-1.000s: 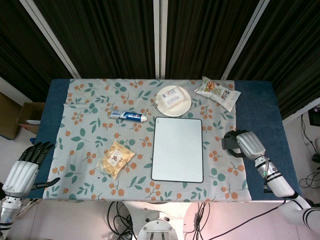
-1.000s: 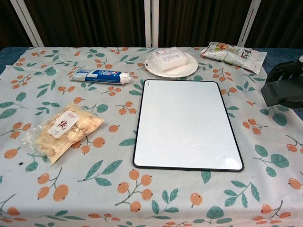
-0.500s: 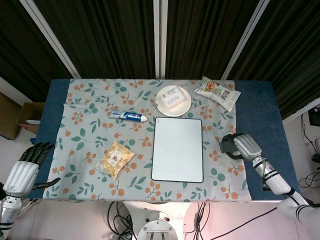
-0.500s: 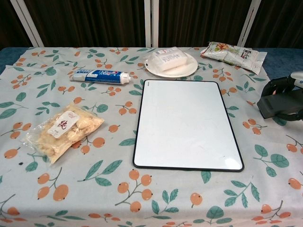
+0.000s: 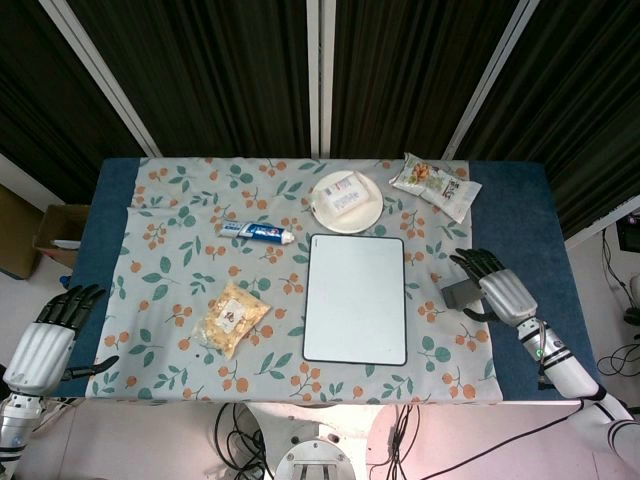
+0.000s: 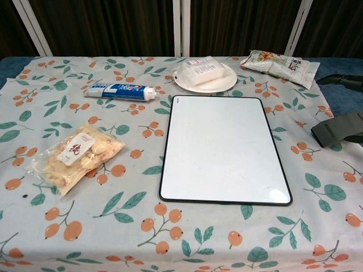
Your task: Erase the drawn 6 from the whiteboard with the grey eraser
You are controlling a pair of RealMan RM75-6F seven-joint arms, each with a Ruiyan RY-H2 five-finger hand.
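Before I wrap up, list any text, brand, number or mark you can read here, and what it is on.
Nothing reads clearly.
Toothpaste tube: blue and white with a round logo, lettering blurred.
Snack bag: white label with a red mark, unreadable.
Packet on the plate: printed label, too small.
Green snack packet: print too small.
Whiteboard: blank, no 6 visible.
Grey eraser: no marking seen.

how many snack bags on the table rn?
2. One clear snack bag lies left of the whiteboard, below the toothpaste. One printed snack bag sits at the far right corner, right of the plate. None seem hidden.
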